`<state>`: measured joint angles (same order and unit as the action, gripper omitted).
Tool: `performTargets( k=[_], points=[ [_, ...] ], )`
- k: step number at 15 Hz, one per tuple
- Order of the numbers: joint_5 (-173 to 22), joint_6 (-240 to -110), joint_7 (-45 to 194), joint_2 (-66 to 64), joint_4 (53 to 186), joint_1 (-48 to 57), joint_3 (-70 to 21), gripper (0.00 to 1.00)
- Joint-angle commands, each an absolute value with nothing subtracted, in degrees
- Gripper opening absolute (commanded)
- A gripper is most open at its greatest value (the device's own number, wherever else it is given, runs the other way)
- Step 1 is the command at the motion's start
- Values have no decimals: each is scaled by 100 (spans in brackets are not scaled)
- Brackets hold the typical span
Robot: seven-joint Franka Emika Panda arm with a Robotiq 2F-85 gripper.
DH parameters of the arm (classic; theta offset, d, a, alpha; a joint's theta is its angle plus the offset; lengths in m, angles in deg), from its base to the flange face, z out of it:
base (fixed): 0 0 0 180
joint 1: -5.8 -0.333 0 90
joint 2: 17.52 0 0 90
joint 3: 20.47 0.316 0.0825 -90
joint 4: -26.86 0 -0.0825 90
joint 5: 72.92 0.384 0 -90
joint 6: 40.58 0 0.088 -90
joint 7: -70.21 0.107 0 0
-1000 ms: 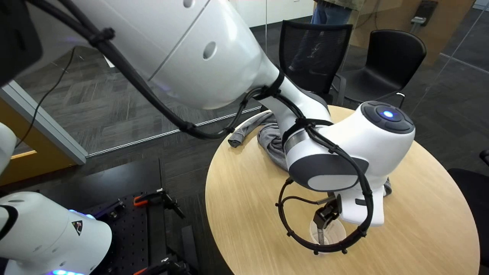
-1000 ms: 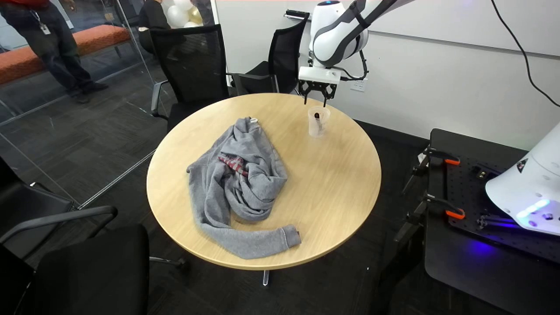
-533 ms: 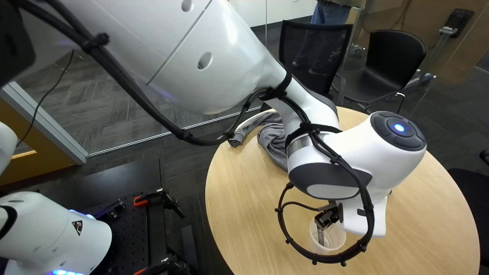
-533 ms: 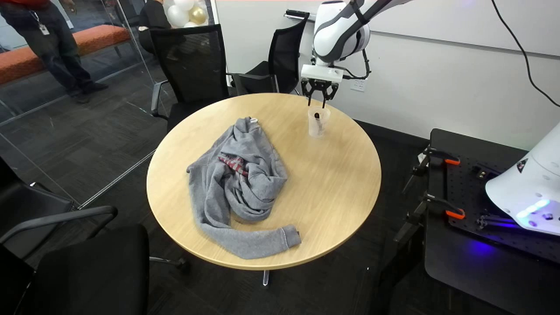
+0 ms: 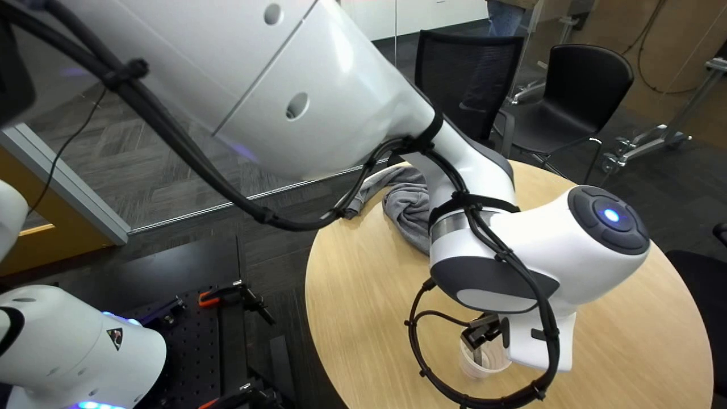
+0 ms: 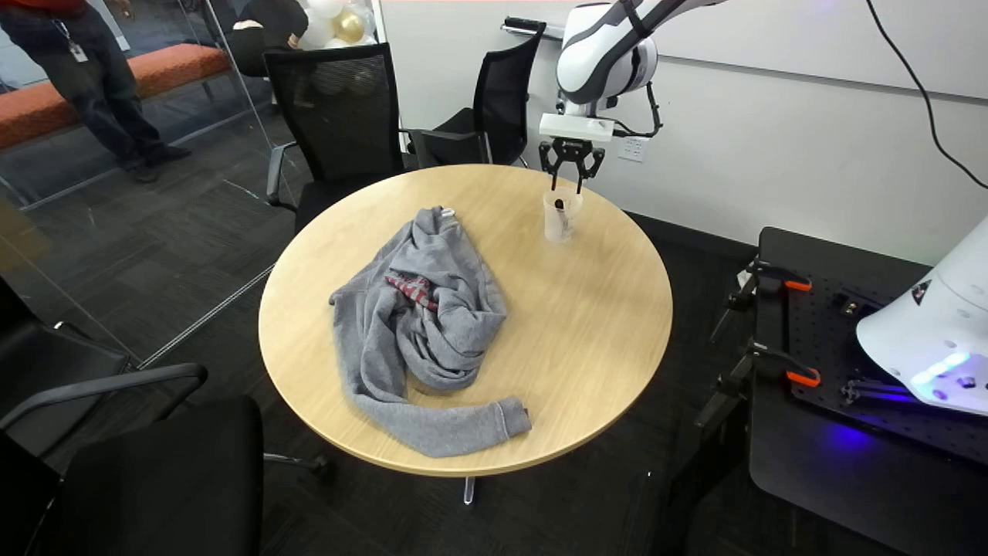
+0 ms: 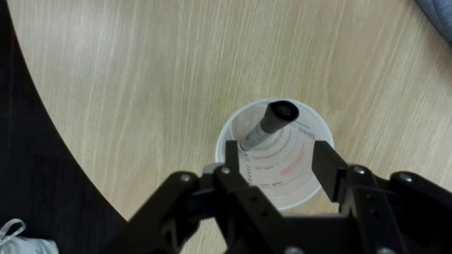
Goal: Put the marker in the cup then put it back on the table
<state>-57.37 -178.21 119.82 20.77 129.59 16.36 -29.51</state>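
Note:
The translucent cup (image 6: 569, 229) stands upright near the far edge of the round tan table (image 6: 587, 332). It also shows in an exterior view (image 5: 495, 362), partly behind the cable loop. The marker (image 7: 273, 120) leans inside the cup with its black end up near the rim. Its reddish end does not show. The black end also shows in an exterior view (image 6: 559, 205). My gripper (image 7: 273, 150) is open and empty, pointing down just above the cup. In the wrist view its fingertips lie over the cup, and the marker's top lies ahead of the gap between them.
A bunched grey cloth (image 6: 417, 309) lies on the table, and a corner of it shows in the wrist view (image 7: 438, 14). Black chairs (image 6: 340, 116) stand around the table. A black bench (image 6: 810, 455) with clamps carries the robot base. A cable loop (image 5: 417, 363) hangs from the wrist.
My gripper has moved lower toward the cup and slightly sideways, rightward in one exterior view. Its fingers look a little closer together than one second ago. The cup and marker have not moved.

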Motion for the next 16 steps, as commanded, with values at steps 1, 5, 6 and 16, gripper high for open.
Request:
performTargets(
  k=[1, 5, 6, 16],
  points=[
    [-5498, -17522, 11734, 2047, 12927, 1707, -2879, 57],
    [-5392, -17408, 11688, 2137, 12871, 1717, -2875, 53],
    [-5374, -17390, 11689, 2160, 12863, 1722, -2875, 51],
    [-5286, -17362, 11691, 2285, 12770, 1733, -2865, 47]
  ],
)
